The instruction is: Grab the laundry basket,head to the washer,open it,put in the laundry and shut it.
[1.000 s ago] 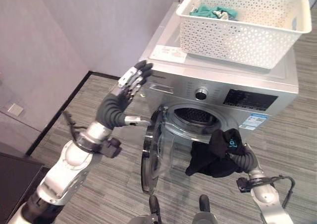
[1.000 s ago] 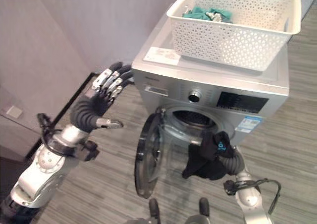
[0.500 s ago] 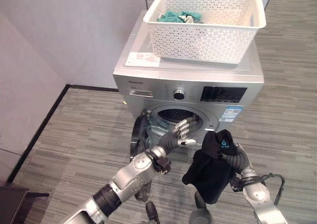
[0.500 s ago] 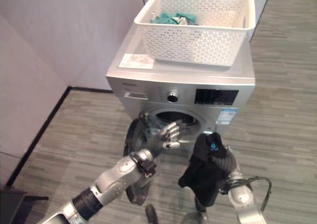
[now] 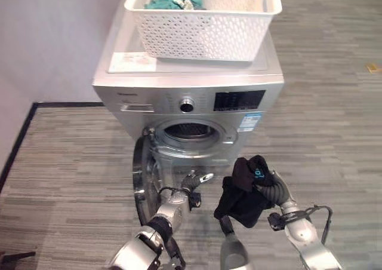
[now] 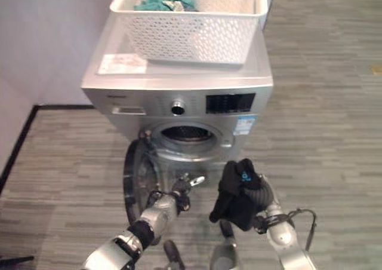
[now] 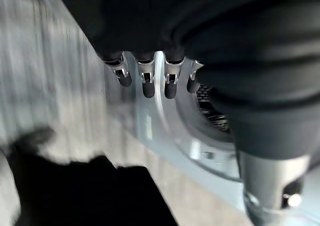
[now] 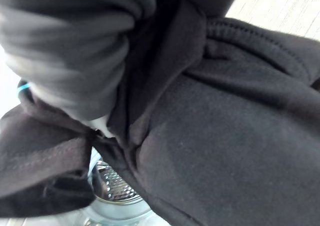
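Black garment (image 5: 242,192) bunched in right hand (image 5: 267,185), fingers wrapped in the cloth, held low just in front of washer (image 5: 191,100), right of its open door (image 5: 142,177). Drum opening (image 5: 192,131) uncovered. White laundry basket (image 5: 203,16) on washer top, teal clothes (image 5: 173,1) in its far left corner. Left hand (image 5: 194,181) low beside door, fingers (image 7: 145,81) straight, holding nothing.

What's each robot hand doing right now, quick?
Left robot hand: open, fingers straight, holding nothing, beside the washer door.
Right robot hand: shut on the black garment.
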{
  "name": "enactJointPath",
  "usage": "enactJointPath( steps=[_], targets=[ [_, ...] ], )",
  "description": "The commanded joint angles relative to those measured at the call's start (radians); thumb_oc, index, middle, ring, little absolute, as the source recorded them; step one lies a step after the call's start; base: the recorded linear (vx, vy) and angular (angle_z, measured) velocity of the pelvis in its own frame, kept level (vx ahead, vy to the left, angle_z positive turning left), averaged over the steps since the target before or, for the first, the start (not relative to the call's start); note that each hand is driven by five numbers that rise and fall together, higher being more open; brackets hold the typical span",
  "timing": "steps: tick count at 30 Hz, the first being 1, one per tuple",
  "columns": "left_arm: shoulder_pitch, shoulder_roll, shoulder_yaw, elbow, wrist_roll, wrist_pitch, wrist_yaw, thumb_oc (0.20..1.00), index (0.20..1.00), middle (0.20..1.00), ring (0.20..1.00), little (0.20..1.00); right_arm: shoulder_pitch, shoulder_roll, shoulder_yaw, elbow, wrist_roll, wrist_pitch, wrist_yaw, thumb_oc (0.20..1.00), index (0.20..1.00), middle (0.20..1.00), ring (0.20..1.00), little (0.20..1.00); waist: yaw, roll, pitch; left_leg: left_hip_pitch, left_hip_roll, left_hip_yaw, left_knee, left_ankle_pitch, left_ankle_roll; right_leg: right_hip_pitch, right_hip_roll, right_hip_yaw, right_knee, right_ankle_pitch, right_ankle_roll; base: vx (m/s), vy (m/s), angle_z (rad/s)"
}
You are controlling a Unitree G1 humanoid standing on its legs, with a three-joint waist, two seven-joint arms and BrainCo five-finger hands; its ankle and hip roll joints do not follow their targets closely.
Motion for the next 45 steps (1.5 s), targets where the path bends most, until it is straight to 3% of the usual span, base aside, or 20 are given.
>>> enactJointPath(
  steps=[1,3,4,5,6,7,14,17,22,25,28,36,40,41,45],
  targets=[
    [-0.180,0.102,0.070,0.069,0.143,-0.045,0.077,1.000,1.000,1.000,1.000,1.000,-0.072,-0.052,-0.042,-0.072,0.042,-0.113,-0.027,0.200,0.200,0.200,0.200,0.200,0.013,-0.044,0.020,0.039,0.045,-0.044,0.010,-0.101,-0.039,-0.075,0.001,0.017,0.007,0.023,0.016,-0.08,-0.037,-0.22],
    [-0.250,0.230,0.135,0.123,0.176,-0.056,0.105,1.000,1.000,1.000,1.000,1.000,-0.085,-0.067,-0.033,-0.075,0.058,-0.147,-0.030,0.200,0.200,0.200,0.200,0.200,0.009,-0.060,0.037,0.009,0.058,-0.044,0.010,-0.094,-0.049,-0.098,0.007,0.013,0.007,0.026,0.019,-0.07,-0.044,-0.14],
    [-0.251,0.232,0.136,0.125,0.176,-0.057,0.105,1.000,1.000,1.000,1.000,1.000,-0.087,-0.067,-0.032,-0.074,0.058,-0.147,-0.030,0.200,0.200,0.200,0.200,0.200,0.008,-0.061,0.037,0.008,0.058,-0.044,0.010,-0.093,-0.049,-0.099,0.007,0.012,0.007,0.027,0.019,-0.07,-0.043,-0.03],
    [-0.273,0.305,0.156,0.142,0.210,-0.068,0.121,1.000,1.000,1.000,1.000,1.000,-0.091,-0.070,-0.030,-0.074,0.070,-0.166,-0.031,0.200,0.200,0.200,0.200,0.200,0.010,-0.067,0.046,-0.012,0.064,-0.048,0.010,-0.085,-0.054,-0.116,0.009,0.009,0.007,0.031,0.021,-0.04,-0.026,0.02],
    [-0.274,0.306,0.156,0.143,0.210,-0.068,0.120,1.000,1.000,1.000,1.000,1.000,-0.092,-0.069,-0.029,-0.073,0.070,-0.167,-0.031,0.200,0.200,0.200,0.200,0.200,0.009,-0.068,0.046,-0.013,0.064,-0.048,0.010,-0.085,-0.054,-0.116,0.009,0.009,0.007,0.031,0.021,-0.06,-0.054,0.03],
    [-0.282,0.363,0.164,0.148,0.234,-0.073,0.131,1.000,1.000,1.000,1.000,1.000,-0.093,-0.071,-0.025,-0.078,0.082,-0.181,-0.027,0.200,0.200,0.200,0.200,0.200,0.014,-0.073,0.051,-0.026,0.071,-0.051,0.010,-0.080,-0.059,-0.126,0.011,0.003,0.007,0.031,0.021,-0.03,-0.041,0.02],
    [-0.260,0.455,0.163,0.118,0.294,-0.094,0.156,1.000,1.000,1.000,1.000,1.000,-0.083,-0.070,-0.027,-0.095,0.102,-0.211,-0.019,0.200,0.200,0.200,0.200,0.200,0.038,-0.072,0.057,-0.044,0.084,-0.068,0.010,-0.073,-0.070,-0.133,0.014,-0.015,0.007,0.024,0.020,0.00,-0.037,0.06],
    [-0.248,0.454,0.155,0.101,0.305,-0.097,0.157,1.000,1.000,1.000,1.000,1.000,-0.079,-0.070,-0.029,-0.099,0.101,-0.213,-0.019,0.200,0.200,0.200,0.200,0.200,0.044,-0.068,0.058,-0.041,0.085,-0.073,0.010,-0.073,-0.071,-0.126,0.015,-0.021,0.007,0.020,0.018,0.01,-0.034,0.08],
    [-0.170,0.416,0.045,-0.169,0.368,-0.143,0.150,1.000,1.000,1.000,1.000,1.000,-0.066,-0.068,-0.070,-0.107,0.098,-0.211,-0.030,0.200,0.200,0.200,0.200,0.200,0.074,-0.044,0.070,-0.036,0.084,-0.093,0.010,-0.070,-0.068,-0.105,0.013,-0.036,0.007,0.013,0.012,0.01,-0.032,0.17],
    [0.050,0.430,-0.025,-0.579,0.373,-0.185,0.110,1.000,1.000,1.000,1.000,1.000,-0.050,-0.042,-0.128,-0.113,0.090,-0.205,-0.050,0.200,0.200,0.200,0.200,0.200,0.104,-0.025,0.082,-0.029,0.078,-0.103,0.010,-0.072,-0.062,-0.090,0.012,-0.044,0.007,0.008,0.009,-0.01,-0.012,0.22],
    [0.304,0.496,-0.085,-0.925,0.262,-0.226,-0.066,1.000,1.000,1.000,1.000,1.000,-0.058,-0.018,-0.175,-0.106,0.096,-0.190,-0.039,0.200,0.200,0.200,0.200,0.200,0.134,-0.006,0.078,-0.008,0.076,-0.105,0.010,-0.086,-0.056,-0.067,0.012,-0.049,0.007,-0.004,0.007,0.03,0.011,0.01],
    [0.474,0.573,-0.174,-1.163,0.016,-0.198,-0.273,1.000,1.000,1.000,1.000,1.000,-0.035,-0.036,-0.209,-0.133,0.125,-0.190,0.022,0.200,0.200,0.200,0.200,0.200,0.151,0.009,0.040,0.012,0.073,-0.111,0.010,-0.093,-0.049,-0.047,0.011,-0.049,0.007,-0.013,0.002,0.04,0.001,0.05],
    [0.474,0.535,-0.196,-1.158,-0.039,-0.189,-0.280,1.000,1.000,1.000,1.000,1.000,-0.036,-0.039,-0.207,-0.148,0.134,-0.193,0.027,0.200,0.200,0.200,0.200,0.200,0.152,0.008,0.030,0.020,0.071,-0.115,0.010,-0.096,-0.048,-0.038,0.011,-0.052,0.007,-0.017,0.001,0.01,-0.006,0.02],
    [0.427,0.472,-0.227,-1.110,-0.011,-0.190,-0.254,1.000,1.000,1.000,1.000,1.000,-0.041,-0.033,-0.200,-0.161,0.146,-0.200,0.023,0.200,0.200,0.200,0.200,0.200,0.147,0.006,0.026,0.025,0.070,-0.119,0.010,-0.097,-0.046,-0.031,0.010,-0.051,0.007,-0.020,-0.002,0.01,-0.020,0.04],
    [0.333,0.396,-0.259,-1.050,0.046,-0.205,-0.212,1.000,1.000,1.000,1.000,1.000,-0.064,-0.020,-0.187,-0.174,0.149,-0.205,0.000,0.200,0.200,0.200,0.200,0.200,0.140,0.002,0.028,0.021,0.068,-0.124,0.010,-0.097,-0.045,-0.032,0.011,-0.054,0.007,-0.021,-0.003,0.00,-0.011,0.02]
  ],
)
